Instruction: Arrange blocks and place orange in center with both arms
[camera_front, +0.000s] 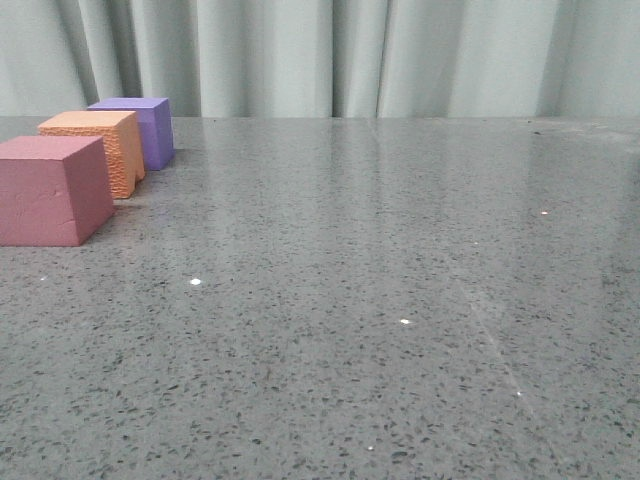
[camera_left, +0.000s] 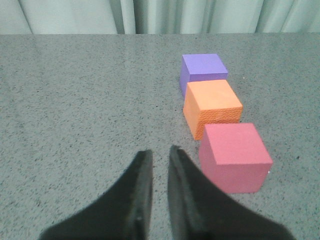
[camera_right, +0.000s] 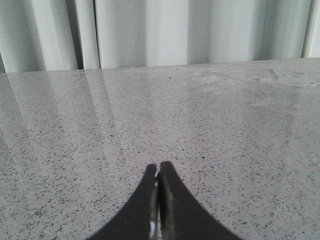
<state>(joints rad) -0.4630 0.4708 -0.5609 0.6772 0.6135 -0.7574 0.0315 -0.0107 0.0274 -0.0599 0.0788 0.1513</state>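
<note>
orange cube (camera_left: 212, 107) beyond left fingers (camera_left: 145, 175)

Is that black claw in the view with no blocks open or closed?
Closed: the right gripper has its two fingers pressed together, holding nothing.

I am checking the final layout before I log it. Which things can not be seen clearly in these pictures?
- Pinkish-red cube: front view, its left part cut by the picture edge.
- Purple cube: front view, partly behind the orange cube.
- Whether the cubes touch: unclear in either view.
- Left gripper: left wrist view, base cut off.
- Blocks: absent from the right wrist view.
</note>
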